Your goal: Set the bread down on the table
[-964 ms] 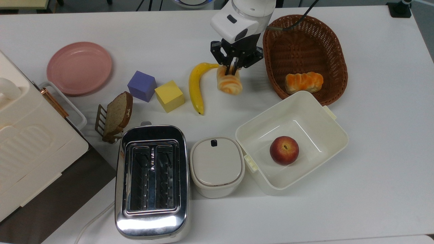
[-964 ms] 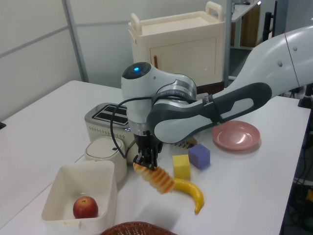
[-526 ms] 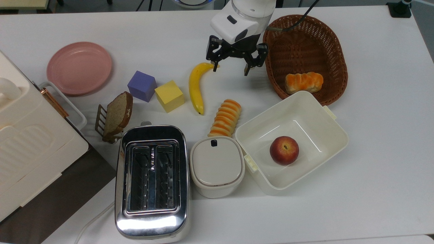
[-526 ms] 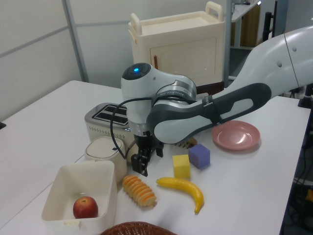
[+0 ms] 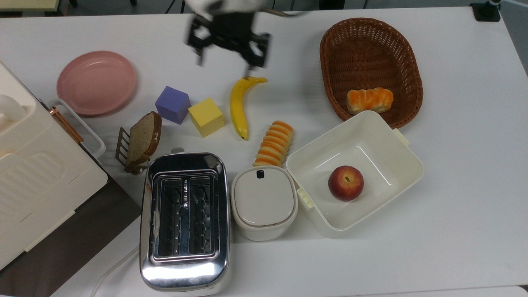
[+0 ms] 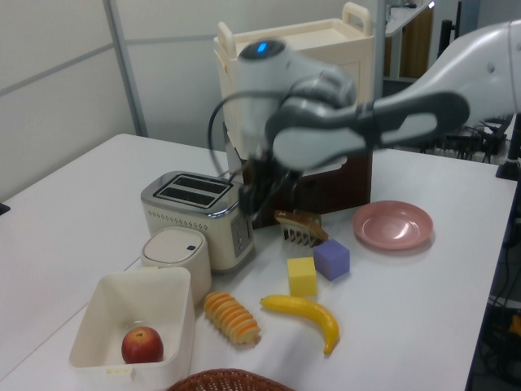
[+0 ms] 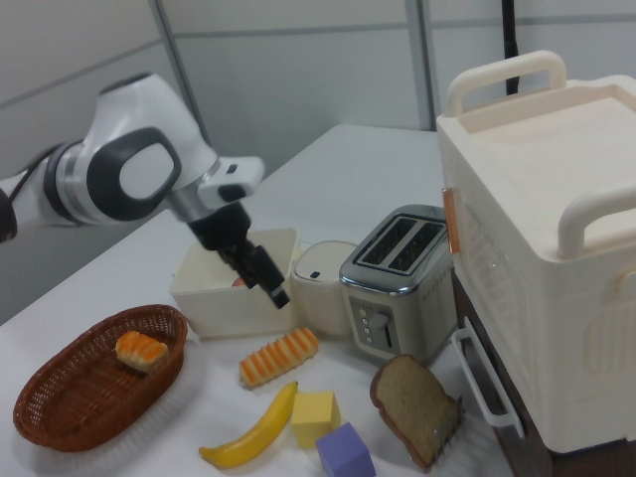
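1. your black two-finger pincer hangs above the large white smooth rectangular worktop near the top view's upper edge, blurred; its fingers stand wide apart and hold nothing.
2. in the top view the pincer is just above the stem end of the yellow curved banana, and well apart from the loaf.
3. the long segmented twisted bread with orange-and-cream ridges lies flat on the worktop, free of the pincer. in the top view it sits between the banana on its left and the cream plastic open box on its right.
4. the loaf's lower end in the top view reaches the small cream lidded container; you cannot tell whether they touch.
5. in the left view the bread lies in front of that container, with the banana just to the left view's right.
6. in the right view the bread lies in front of the box and the container.
7. a red apple sits inside the cream box.
8. a short orange bun rests in the brown wicker oval basket, at the top view's upper right.
9. the chrome two-slot toaster stands left of the lidded container in the top view.
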Robot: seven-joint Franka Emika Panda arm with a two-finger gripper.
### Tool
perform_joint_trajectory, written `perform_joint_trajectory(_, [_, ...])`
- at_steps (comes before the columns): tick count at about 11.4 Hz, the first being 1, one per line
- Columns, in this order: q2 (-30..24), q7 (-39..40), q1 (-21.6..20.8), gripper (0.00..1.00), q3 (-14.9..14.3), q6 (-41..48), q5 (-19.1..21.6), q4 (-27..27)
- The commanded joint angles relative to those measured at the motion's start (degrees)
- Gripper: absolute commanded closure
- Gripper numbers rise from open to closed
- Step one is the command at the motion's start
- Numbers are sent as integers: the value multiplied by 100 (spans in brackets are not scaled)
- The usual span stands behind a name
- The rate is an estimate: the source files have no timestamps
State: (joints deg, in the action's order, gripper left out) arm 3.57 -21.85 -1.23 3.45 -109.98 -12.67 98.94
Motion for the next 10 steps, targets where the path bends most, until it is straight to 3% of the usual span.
perform_joint_trajectory(1, [-146, 434, 369, 0, -203, 591, 106, -568])
perform_joint_trajectory(4, [-154, 1084, 405, 0, -563, 1021, 685, -902])
perform_joint_trajectory(10, [-111, 1464, 212, 0, -600, 1339, 766, -912])
